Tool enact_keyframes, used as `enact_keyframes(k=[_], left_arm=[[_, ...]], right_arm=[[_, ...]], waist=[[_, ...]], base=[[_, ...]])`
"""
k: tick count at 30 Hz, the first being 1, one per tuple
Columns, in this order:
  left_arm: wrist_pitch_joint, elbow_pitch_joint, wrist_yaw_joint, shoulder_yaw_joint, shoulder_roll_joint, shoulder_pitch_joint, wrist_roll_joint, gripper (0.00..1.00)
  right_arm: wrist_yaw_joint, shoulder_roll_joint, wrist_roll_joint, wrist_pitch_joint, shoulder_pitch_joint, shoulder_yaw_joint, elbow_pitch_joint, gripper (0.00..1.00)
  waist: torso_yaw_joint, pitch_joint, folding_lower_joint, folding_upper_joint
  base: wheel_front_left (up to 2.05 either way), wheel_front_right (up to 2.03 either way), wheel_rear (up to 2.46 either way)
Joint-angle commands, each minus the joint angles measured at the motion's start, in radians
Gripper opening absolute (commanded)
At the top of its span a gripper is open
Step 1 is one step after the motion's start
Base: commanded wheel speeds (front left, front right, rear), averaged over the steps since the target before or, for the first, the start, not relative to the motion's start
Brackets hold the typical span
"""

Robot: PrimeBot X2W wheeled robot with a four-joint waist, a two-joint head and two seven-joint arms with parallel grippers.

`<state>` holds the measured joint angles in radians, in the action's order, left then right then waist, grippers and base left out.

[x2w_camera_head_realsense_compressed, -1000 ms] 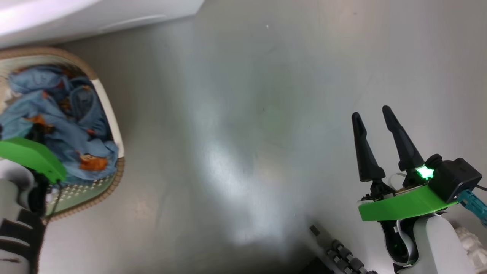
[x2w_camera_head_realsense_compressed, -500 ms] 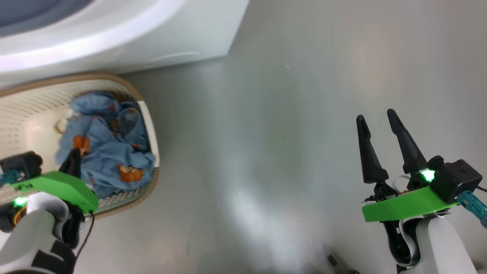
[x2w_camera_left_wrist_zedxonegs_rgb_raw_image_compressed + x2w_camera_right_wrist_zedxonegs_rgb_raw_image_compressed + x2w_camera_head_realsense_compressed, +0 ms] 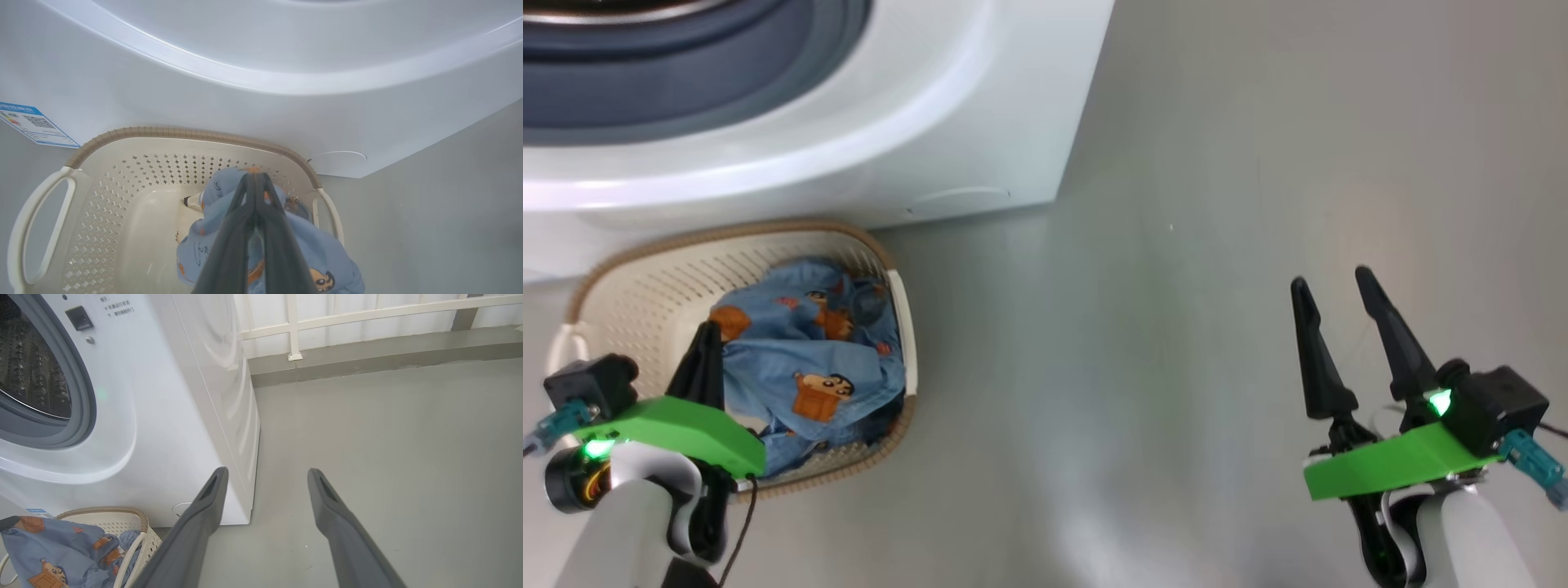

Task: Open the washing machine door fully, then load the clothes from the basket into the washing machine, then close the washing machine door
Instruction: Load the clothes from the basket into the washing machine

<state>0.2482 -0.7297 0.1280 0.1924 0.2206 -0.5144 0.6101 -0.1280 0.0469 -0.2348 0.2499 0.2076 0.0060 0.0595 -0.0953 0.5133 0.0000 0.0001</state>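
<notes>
The white washing machine (image 3: 890, 122) stands at the top left, and its grey-blue gasket (image 3: 686, 90) and steel drum (image 3: 32, 375) are uncovered. The washing machine door is out of view. In front of the machine sits the cream basket (image 3: 629, 253) with the light blue clothes (image 3: 809, 367) bunched in its right half. My left gripper (image 3: 707, 343) is over the basket, shut on the clothes (image 3: 318, 253), which drape around its closed fingers (image 3: 245, 228). In the right wrist view the clothes (image 3: 49, 547) hang above the basket rim (image 3: 122, 512). My right gripper (image 3: 1331, 276) stands open over bare floor at the right, holding nothing.
Grey floor (image 3: 1176, 367) stretches right of the machine and basket. A blue label (image 3: 32, 122) and a round flap (image 3: 339, 157) sit low on the machine's front. A raised kerb (image 3: 367, 355) and a white railing (image 3: 292, 326) close off the floor behind the machine.
The head camera has moved, so the whole picture slid down and right, and the machine's front and gasket came into it. My left gripper stays shut in the clothes. The right gripper has risen, still open.
</notes>
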Motion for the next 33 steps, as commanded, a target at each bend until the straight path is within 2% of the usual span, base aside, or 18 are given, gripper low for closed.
enact_keyframes(k=[1, 11, 21, 33], left_arm=[[0.013, 0.039, -0.001, -0.047, 0.026, 0.031, -0.020, 0.00], [0.013, 0.260, -0.007, -0.178, -0.047, 0.183, -0.140, 0.00], [0.013, 0.464, -0.002, -0.221, -0.093, 0.263, -0.228, 0.00], [0.014, 0.609, -0.001, -0.253, -0.120, 0.345, -0.321, 0.00]], right_arm=[[-0.003, 0.003, 0.014, 0.012, -0.031, 0.018, -0.016, 1.00], [-0.003, 0.003, 0.027, 0.012, -0.078, -0.002, -0.009, 1.00], [-0.003, 0.003, 0.044, 0.012, -0.107, -0.025, -0.011, 1.00], [-0.003, 0.003, 0.070, 0.012, -0.131, -0.028, -0.020, 1.00]], waist=[[0.020, -0.057, 0.0000, -0.0001], [0.051, -0.177, 0.0000, -0.0001], [0.083, -0.249, 0.0000, -0.0001], [0.088, -0.324, 0.0000, -0.0001]], base=[[0.00, 0.00, 0.00], [0.00, 0.00, 0.00], [0.00, 0.00, 0.00], [0.00, 0.00, 0.00]])
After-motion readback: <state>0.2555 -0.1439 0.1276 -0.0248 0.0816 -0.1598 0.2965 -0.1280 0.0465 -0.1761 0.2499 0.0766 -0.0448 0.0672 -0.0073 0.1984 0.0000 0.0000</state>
